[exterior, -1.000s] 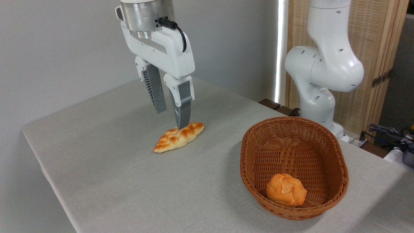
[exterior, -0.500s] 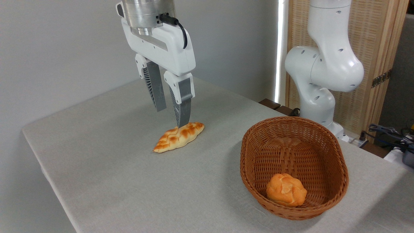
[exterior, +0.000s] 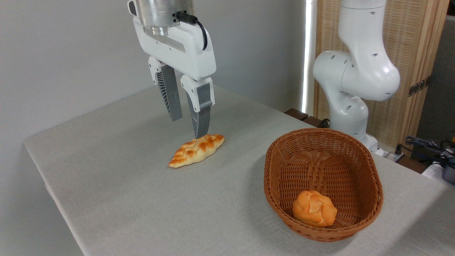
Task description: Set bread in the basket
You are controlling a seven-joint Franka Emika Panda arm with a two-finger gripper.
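Observation:
The bread (exterior: 314,213), a small round orange-golden bun with a lumpy top, lies inside the basket (exterior: 369,177) near its front wall. The basket is a large oval reddish-brown wicker one at the right of the table. My gripper (exterior: 188,128) hangs far to the left of it, open, with nothing between its grey ribbed fingers (exterior: 203,122). Its tips hover well above the back of a long braided loaf (exterior: 196,150) that rests on the tablecloth.
The arm's white base and lower joints (exterior: 355,81) stand behind the basket at the right. Cables and dark equipment (exterior: 432,151) lie off the table's far right edge. A grey wall runs behind; the table's left edge (exterior: 39,167) is near.
The gripper has risen slightly above the braided loaf, staying open. The bun and basket have not moved.

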